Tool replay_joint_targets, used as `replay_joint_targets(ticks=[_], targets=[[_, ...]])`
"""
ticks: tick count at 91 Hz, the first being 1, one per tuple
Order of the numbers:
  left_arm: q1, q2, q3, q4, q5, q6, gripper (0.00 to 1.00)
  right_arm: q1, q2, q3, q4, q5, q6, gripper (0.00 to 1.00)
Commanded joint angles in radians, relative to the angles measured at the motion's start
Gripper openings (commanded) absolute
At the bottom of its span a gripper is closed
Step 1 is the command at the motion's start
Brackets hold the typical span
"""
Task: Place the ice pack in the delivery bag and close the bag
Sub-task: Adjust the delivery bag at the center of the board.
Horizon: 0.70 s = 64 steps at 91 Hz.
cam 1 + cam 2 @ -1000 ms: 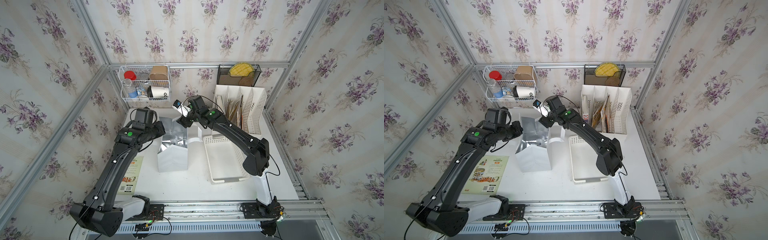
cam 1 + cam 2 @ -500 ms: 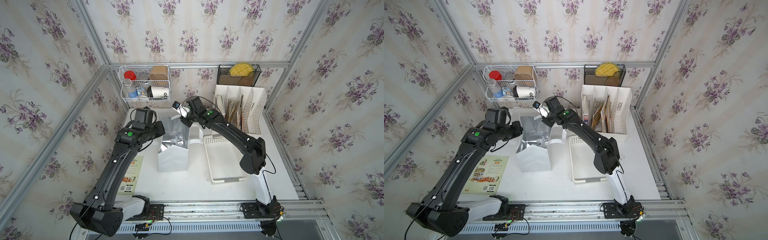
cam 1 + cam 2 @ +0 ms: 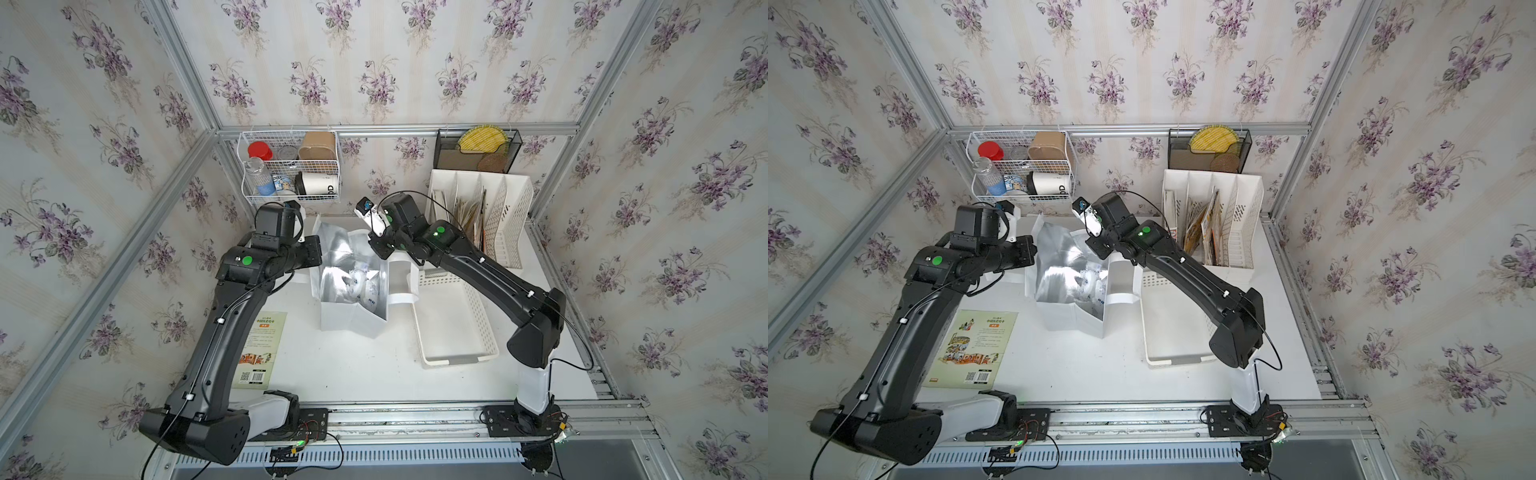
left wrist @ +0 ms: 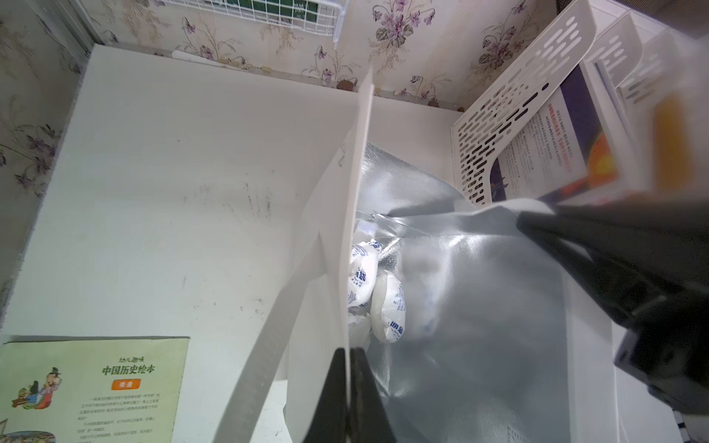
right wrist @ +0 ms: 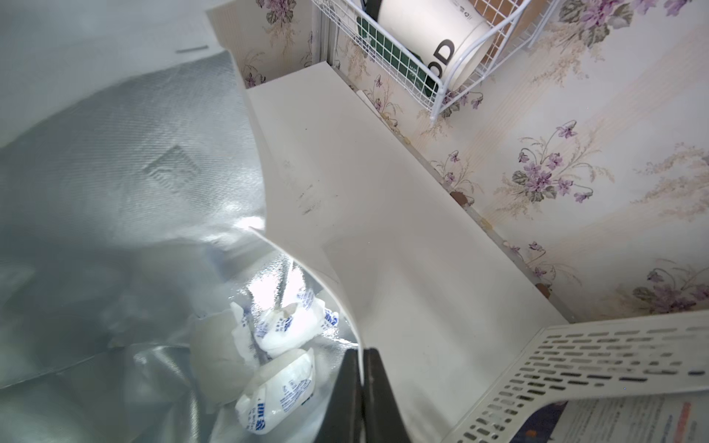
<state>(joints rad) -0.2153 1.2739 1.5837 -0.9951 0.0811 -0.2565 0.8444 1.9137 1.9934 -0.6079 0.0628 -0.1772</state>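
My left claw (image 4: 350, 383) is pinching one side of the delivery bag (image 3: 351, 322) and my right claw (image 5: 362, 387) is pinching the other side, both squeezing its white cloth. The bag is standing open on the worktop (image 3: 365, 365), shining silver inside. The ice packs are lying at its bottom, puffy and white with blue writing.

Left gripper (image 4: 350, 387) pinches delivery bag (image 4: 479, 307) wall; perhaps three ice packs (image 4: 388, 307) inside.
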Motion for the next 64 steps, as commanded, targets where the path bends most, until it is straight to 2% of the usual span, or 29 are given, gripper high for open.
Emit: replay_joint_targets(ticks=[1, 21, 30, 42, 51, 64], targets=[[0.008, 0.027, 0.068, -0.066, -0.01, 0.067, 0.0, 0.02, -0.059, -0.062, -0.015, 0.063, 0.207, 0.0], [0.012, 0.085, 0.196, -0.171, 0.005, 0.125, 0.0, 0.101, -0.232, -0.27, 0.014, 0.081, 0.417, 0.0], [0.012, 0.102, 0.202, -0.183, 0.113, 0.168, 0.0, 0.127, -0.333, -0.399, 0.08, 0.055, 0.51, 0.0], [0.01, 0.116, 0.184, -0.177, 0.349, 0.192, 0.0, 0.153, -0.466, -0.572, 0.193, 0.019, 0.624, 0.0], [0.01, 0.121, 0.167, -0.173, 0.39, 0.199, 0.0, 0.156, -0.535, -0.652, 0.23, 0.04, 0.667, 0.0], [0.005, 0.134, 0.136, -0.166, 0.435, 0.205, 0.0, 0.155, -0.551, -0.705, 0.231, 0.085, 0.68, 0.0]])
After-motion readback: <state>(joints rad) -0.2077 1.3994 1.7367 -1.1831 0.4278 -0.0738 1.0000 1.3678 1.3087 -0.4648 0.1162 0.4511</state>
